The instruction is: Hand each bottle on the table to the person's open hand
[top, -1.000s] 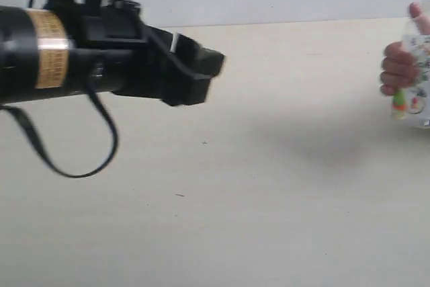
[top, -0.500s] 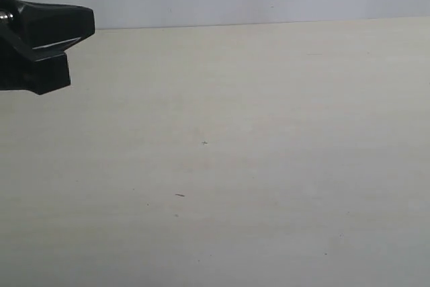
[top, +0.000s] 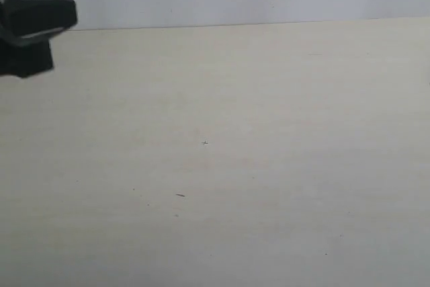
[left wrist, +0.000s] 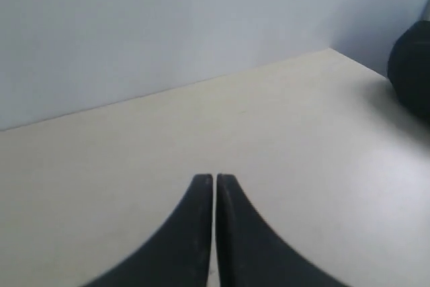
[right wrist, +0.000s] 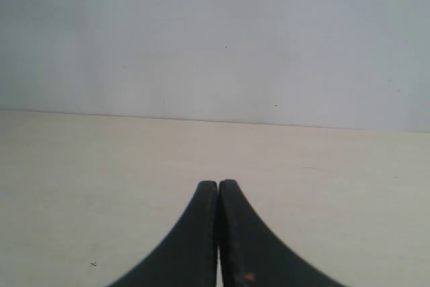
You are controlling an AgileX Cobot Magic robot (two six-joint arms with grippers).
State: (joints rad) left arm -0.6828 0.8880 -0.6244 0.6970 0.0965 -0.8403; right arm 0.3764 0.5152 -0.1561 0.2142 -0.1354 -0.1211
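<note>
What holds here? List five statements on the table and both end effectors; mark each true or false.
1. The left end effector is shut on nothing. True.
2. The right end effector grips a bottle. False: it is shut on nothing.
3. A yellow bottle stands mid-table. False: no bottle shows on the table in any view.
4. In the exterior view, the left end effector sits at the left edge. True.
5. A person's hand shows in the exterior view. False: none shows.
</note>
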